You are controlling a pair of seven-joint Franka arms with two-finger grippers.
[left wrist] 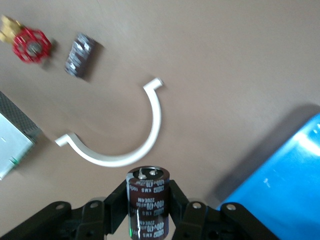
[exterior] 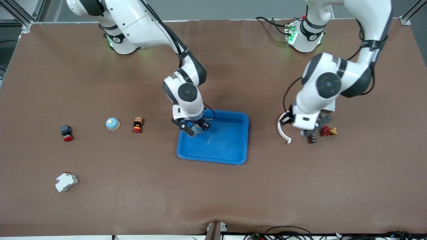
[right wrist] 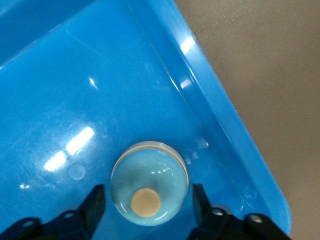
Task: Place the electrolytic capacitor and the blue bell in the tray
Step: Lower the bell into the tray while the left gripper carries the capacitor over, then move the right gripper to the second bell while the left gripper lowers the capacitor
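Button (exterior: 66, 133): red-capped switch, 9 o'clock of the tray and well apart. Not a task item.
Breaker (exterior: 66, 182): white block, 8 o'clock of the tray, on its side. Not a task item.
Dome (exterior: 112, 123): pale-blue, tan knob, bell-like. 9 o'clock of the tray, on the table, nobody near it.
Plug (exterior: 137, 125): small orange-and-red part just beside the dome, on its tray side.
Right gripper (exterior: 195, 127): low over the tray's 10 o'clock corner. Claw released: the fingers (right wrist: 95, 202) stand off either side of the bell with a sliver of blue showing between.
Bell (right wrist: 149, 184): blue, knob up, appears to rest on the tray floor close to the rim. Likely set near the corner to leave the rest of the floor free.
Tray (exterior: 230, 146): blue, mid-table. Only the bell is in it.
Step, right arm: bell half looks done. Next is a straight lift so the fingers do not clip the bell.
Clip (exterior: 283, 131): white curved strip, 3 o'clock of the tray, flat on the table.
Left gripper (left wrist: 148, 205): over bare table just beside the clip, 3 o'clock of the tray. Claw clenched on the capacitor.
Capacitor (left wrist: 147, 190): dark can, pinched across its round body with the terminal end clear of the fingers. Not yet over the tray.
Valve (exterior: 326, 131): red handwheel, 3 o'clock of the clip, with a small dark part (left wrist: 80, 55) beside it.
Box (left wrist: 12, 135): grey metal, near the valve.
Step, left arm: carry toward 9 o'clock, to the open floor away from the bell.
Risk: a round can may roll or tip on release.
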